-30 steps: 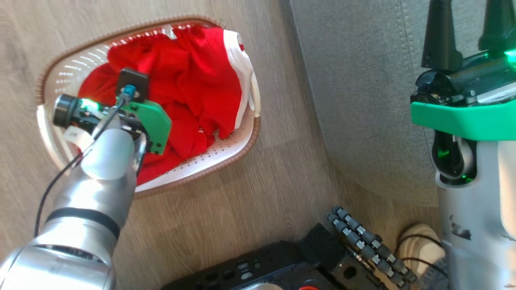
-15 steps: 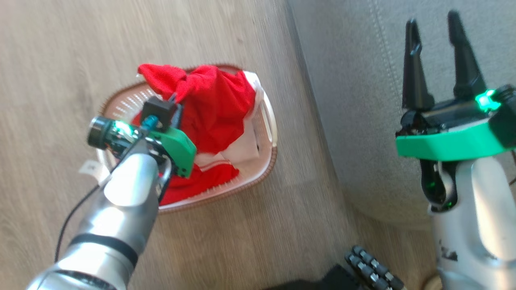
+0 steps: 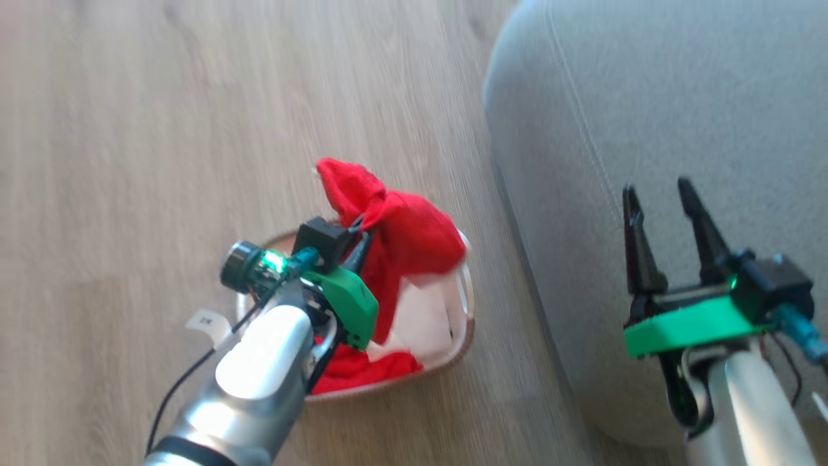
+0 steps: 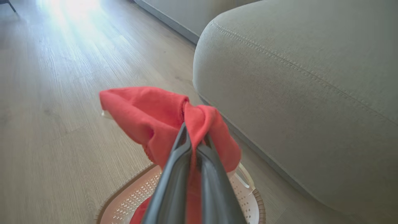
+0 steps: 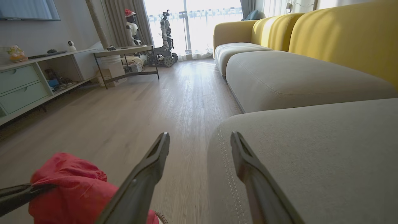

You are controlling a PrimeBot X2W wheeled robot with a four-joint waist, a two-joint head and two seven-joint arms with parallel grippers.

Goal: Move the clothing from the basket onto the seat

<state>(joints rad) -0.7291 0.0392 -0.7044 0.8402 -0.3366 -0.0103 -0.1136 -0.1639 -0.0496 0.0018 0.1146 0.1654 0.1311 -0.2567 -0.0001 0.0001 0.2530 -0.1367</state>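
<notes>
Since a second before, the left gripper (image 4: 193,138) had hauled a bunch of the red garment (image 3: 404,236) up from where it had lain flat in the basket (image 3: 467,323). The head camera had risen too, so the whole view had shifted. Its fingers (image 4: 174,180) were clamped together on a fold of cloth, which bulged out on both sides of the tips. Below the grip the garment hung down, and more red cloth lay inside the basket. The basket stood on the floor (image 3: 162,129), just left of the seat (image 3: 679,97). The right gripper (image 3: 656,194) hung over the seat's near left edge with its fingers wide apart and nothing between them. The step in hand looked like the lift and carry. To do it well, the left arm probably needed to rise until the trailing cloth cleared the rim, since a light basket could catch and be dragged along. The clamp should hold while the arm swung right. The cloth was best let go well in from the seat's rounded edge, where it could slide back to the floor. The open right gripper lay near that path and could take the cloth from the left one on the way.
</notes>
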